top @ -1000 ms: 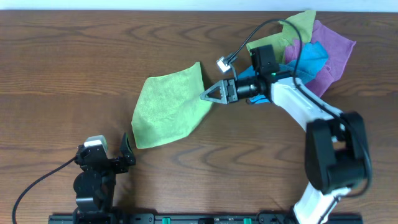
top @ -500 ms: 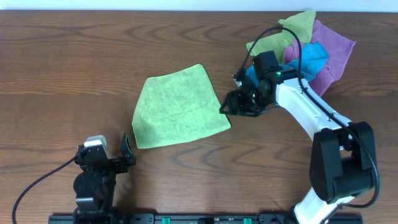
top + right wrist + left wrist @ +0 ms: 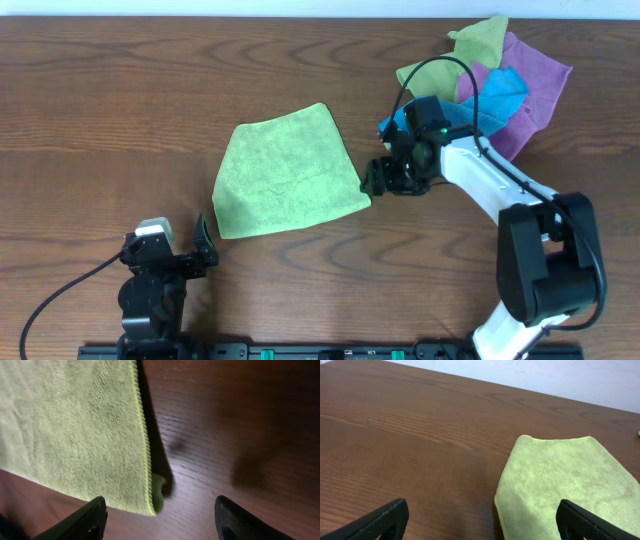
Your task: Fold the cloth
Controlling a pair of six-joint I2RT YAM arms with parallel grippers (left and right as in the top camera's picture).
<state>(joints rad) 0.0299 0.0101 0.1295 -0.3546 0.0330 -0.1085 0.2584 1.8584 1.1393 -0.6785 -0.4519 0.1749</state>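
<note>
A light green cloth [image 3: 285, 183] lies flat on the wooden table, roughly square and turned a little. My right gripper [image 3: 372, 180] is open and empty, low over the table just beside the cloth's right corner. In the right wrist view the cloth [image 3: 75, 435] fills the left side, its corner [image 3: 156, 495] slightly curled between my open fingers [image 3: 160, 520]. My left gripper [image 3: 200, 240] is open and empty near the front left, just below the cloth's lower left corner. The left wrist view shows the cloth [image 3: 565, 485] ahead on the right between the open fingers [image 3: 480, 520].
A heap of other cloths [image 3: 500, 85], green, blue and purple, lies at the back right, behind my right arm. The table's back edge meets a white wall [image 3: 545, 375].
My right gripper was already part open high up as the cloth's raised right corner fell flat, then came down beside it and opened further. The left arm has not moved.
</note>
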